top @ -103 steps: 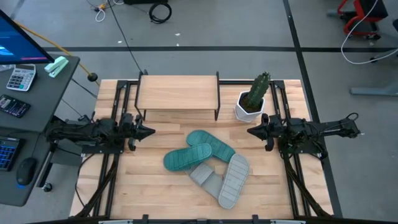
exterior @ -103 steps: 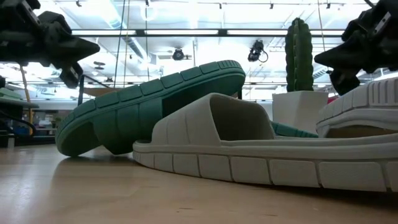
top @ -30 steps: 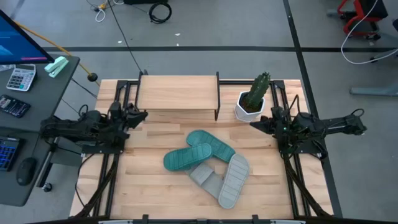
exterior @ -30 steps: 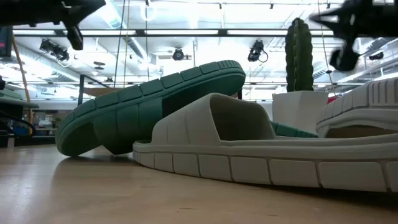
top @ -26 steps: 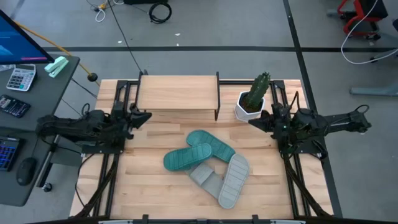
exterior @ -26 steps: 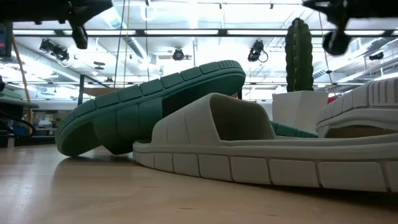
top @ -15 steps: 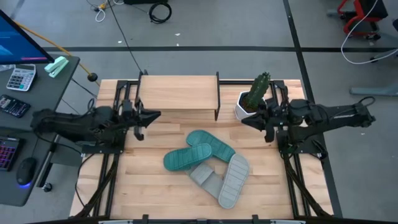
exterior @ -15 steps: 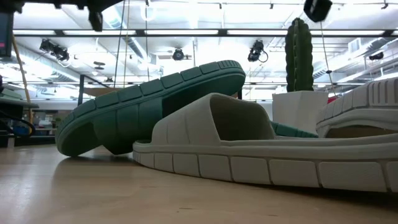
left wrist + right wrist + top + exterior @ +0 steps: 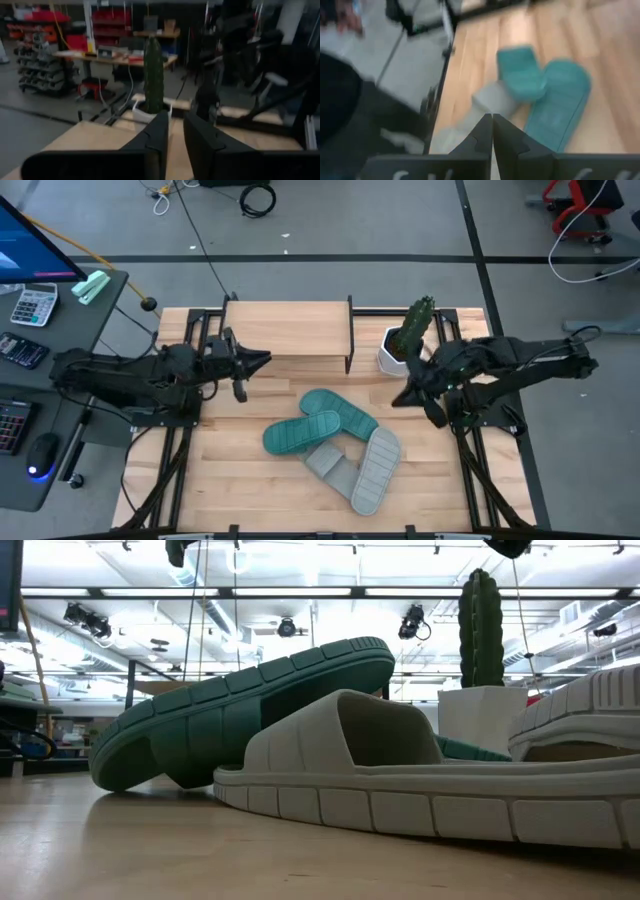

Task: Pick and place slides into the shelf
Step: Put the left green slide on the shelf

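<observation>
We are at the very start of the job: none of the slides is on the shelf (image 9: 287, 328) yet, and both arms are up in the air, not touching anything. The shelf stands at the far side of the table (image 9: 240, 480), its plank top bare.

The four slides lie in a heap near the middle of the table, in front of the shelf and well apart from it. The two teal slides (image 9: 318, 421) overlap each other, both sole-up, and the two grey slides (image 9: 362, 467) lie just beside them toward the near edge, one resting partly on the other. From table height, a grey slide (image 9: 400, 780) lies in front with a teal slide (image 9: 240, 710) tipped on its edge behind it.

Our left gripper (image 9: 258, 361) hangs just in front of the shelf's left end; its fingers (image 9: 159, 135) stand a little apart, holding nothing. Our right gripper (image 9: 402, 394) hangs beside the potted cactus (image 9: 408, 335), pointing toward the heap; its fingers (image 9: 484, 131) are pressed together, empty.

We judge the next move to be a reach down to the heap: the right claw must spread first, then take one slide by its strap or edge, most likely the top teal one, since two of the others are pinned beneath.

The white pot holds only the cactus.
</observation>
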### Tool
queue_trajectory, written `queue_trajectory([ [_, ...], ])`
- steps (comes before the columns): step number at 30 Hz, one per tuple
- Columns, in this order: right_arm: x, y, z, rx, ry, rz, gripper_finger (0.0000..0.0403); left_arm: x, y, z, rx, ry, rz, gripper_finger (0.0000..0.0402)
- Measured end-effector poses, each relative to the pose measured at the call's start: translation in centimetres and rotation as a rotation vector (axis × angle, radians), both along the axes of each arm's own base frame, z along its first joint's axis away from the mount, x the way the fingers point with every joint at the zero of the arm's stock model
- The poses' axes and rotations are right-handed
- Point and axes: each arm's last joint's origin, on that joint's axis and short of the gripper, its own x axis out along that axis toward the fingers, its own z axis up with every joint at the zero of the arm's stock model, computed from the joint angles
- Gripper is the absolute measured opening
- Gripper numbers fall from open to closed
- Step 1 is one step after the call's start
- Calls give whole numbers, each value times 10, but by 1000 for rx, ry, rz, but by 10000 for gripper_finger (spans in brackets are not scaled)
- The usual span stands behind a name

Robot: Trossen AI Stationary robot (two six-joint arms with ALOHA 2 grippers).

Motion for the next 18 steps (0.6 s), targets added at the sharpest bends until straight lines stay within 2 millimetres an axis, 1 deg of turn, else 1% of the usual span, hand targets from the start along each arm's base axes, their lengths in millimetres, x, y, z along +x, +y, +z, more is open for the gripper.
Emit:
queue_trajectory([
  [3, 1, 10, -2, -24, 56, 72, 19, 4, -1, 8, 5, 74, -3, 90],
  [8, -1, 24, -6, -56, 84, 170, 16, 9, -9, 21, 4, 145, -40, 121],
  [11, -5, 29, -9, -68, 126, 201, 13, 10, -14, 20, -43, 232, -55, 135],
  [13, -8, 31, -12, -78, 158, 219, 13, 11, -18, 15, -103, 281, -61, 143],
  [16, -11, 36, -14, -93, 179, 249, 14, 14, -27, 9, -200, 307, -80, 151],
  [18, -11, 39, -15, -112, 174, 280, 17, 18, -35, 5, -234, 317, -105, 153],
])
